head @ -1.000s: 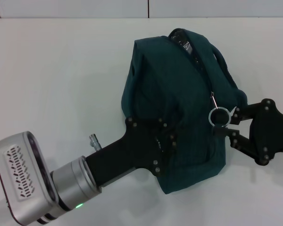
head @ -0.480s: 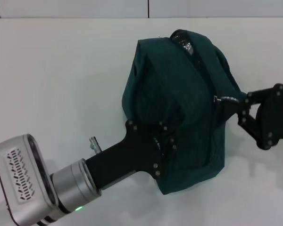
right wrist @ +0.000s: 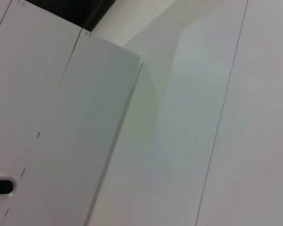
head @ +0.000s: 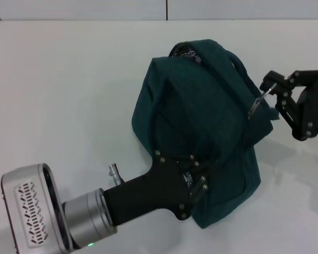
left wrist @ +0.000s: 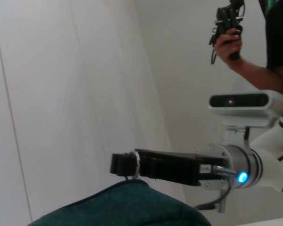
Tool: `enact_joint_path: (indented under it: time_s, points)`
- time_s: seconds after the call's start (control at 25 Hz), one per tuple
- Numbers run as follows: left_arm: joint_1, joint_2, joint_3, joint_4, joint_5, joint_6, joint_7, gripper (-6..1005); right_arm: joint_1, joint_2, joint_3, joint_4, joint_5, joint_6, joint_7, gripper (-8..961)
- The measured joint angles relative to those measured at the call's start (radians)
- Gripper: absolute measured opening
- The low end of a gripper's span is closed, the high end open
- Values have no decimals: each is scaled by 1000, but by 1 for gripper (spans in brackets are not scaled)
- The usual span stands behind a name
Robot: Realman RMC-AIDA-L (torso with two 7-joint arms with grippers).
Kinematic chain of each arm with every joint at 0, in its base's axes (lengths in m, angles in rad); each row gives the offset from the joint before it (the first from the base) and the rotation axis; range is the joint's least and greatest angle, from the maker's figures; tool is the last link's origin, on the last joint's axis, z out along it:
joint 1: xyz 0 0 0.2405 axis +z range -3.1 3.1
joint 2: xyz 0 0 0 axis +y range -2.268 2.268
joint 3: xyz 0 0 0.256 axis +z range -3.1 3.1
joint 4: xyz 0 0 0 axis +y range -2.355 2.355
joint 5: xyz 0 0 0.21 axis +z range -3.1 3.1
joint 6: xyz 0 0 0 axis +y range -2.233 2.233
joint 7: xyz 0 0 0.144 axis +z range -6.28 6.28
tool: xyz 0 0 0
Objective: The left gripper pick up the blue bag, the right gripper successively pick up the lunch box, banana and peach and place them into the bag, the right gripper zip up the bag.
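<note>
right gripper sits just off the blue bag, on the bag's right side near the top, and its fingertips are pinched narrow on the metal ring pull of the zipper. the ring hangs tilted between the claw tips and the bag fabric, touching both afaict. rest of that black arm runs off past the bag's right side.

left gripper is at the bag's lower front, black claw pressed into the fabric w/ the teal cloth bunched around the fingers, so it's clamped on the bag. its silver wrist w/ the green light trails away from the bag toward the near left.

bag itself sits on the white table, lumpy and full looking, slumped a bit. zipper line runs up the top ridge toward the far end, where a small gap shows something dark and shiny; can't tell what. one rolled handle curves over the top right, close to the right claw. lunch box, banana, peach: none visible outside the bag.

left wrist cam shows the right gripper from the side, just above the bag's top edge, ring looped round its tip. behind it a person's hand holds a dark controller thing. right wrist cam only gets white wall panels.
</note>
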State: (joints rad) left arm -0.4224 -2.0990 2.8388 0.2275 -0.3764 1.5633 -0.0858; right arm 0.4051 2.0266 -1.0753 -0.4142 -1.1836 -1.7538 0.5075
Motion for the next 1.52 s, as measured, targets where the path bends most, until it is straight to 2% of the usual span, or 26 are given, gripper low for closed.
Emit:
enact_joint_path:
  time_s: [0.28, 0.6, 0.8, 1.04, 1.12, 1.32, 1.52]
  points:
    - [-9, 3, 0, -10, 48, -1, 3, 43, 10, 0, 0, 0, 11, -7, -7, 27]
    - [-11, 6, -8, -44, 92, 8, 5, 43, 1, 1, 0, 16, 105, -40, -38, 27]
    - [27, 3, -10, -41, 6, 18, 45, 43, 0, 1, 1, 51, 125, -76, -108, 26]
    - [92, -2, -10, 46, -75, 24, 152, 43, 6, 1, 0, 85, 142, -82, -132, 26]
    - [93, -2, -11, 61, -86, 31, 126, 148, 5, 1, 0, 87, 142, -82, -132, 26]
    - [70, 2, -35, 75, -108, 77, -61, 300, 3, 1, -1, 99, 141, -82, -136, 27]
    - [4, 4, -42, 69, -102, 85, -226, 419, 2, 1, -1, 114, 140, -82, -148, 26]
